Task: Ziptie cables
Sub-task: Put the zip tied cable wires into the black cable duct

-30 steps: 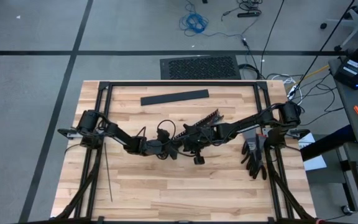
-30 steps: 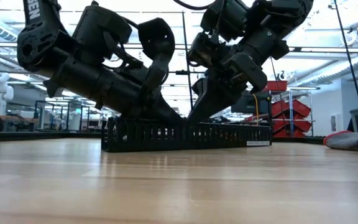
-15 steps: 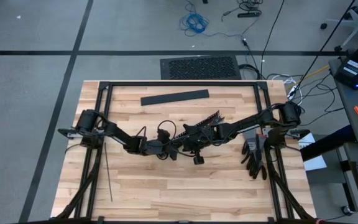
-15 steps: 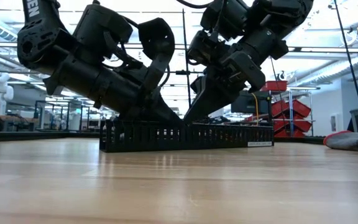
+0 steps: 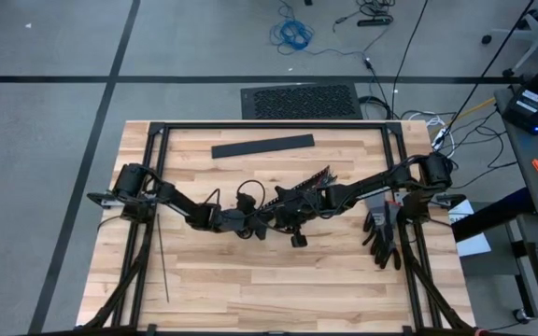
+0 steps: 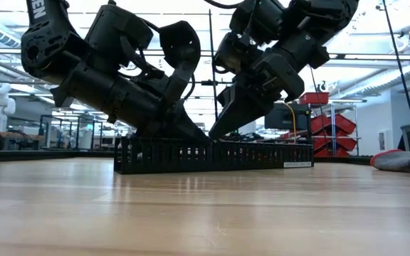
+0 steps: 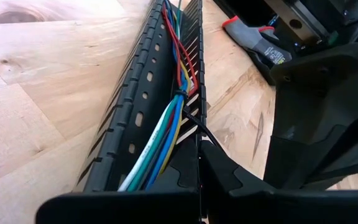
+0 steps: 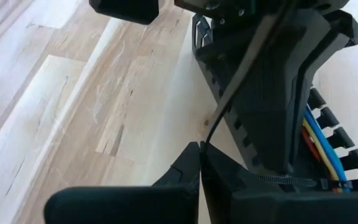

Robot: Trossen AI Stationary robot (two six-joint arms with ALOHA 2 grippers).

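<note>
Pinching a ziptie tail [image 8: 241, 68] with the clenched right gripper and the duct's side wall with the clenched left gripper, we sit over the cables [image 7: 166, 127] in the slotted duct [image 6: 212, 155].

Two dark jointed arms [image 5: 185, 210]

The table [image 5: 250, 280] was pale wood in light planks, with a darker knot showing near one edge. The slotted duct [image 7: 135, 118] was black, and the cables [image 7: 166, 124] in it ran white, green, blue, yellow and red — bound by a thin black ziptie [image 7: 188, 112]. A flat bar [image 5: 261, 146] near the far edge was black too. The gloves [image 5: 381, 233] at the right edge were dark grey — one [image 7: 253, 37] trimmed in red. Both arms were black.
</note>
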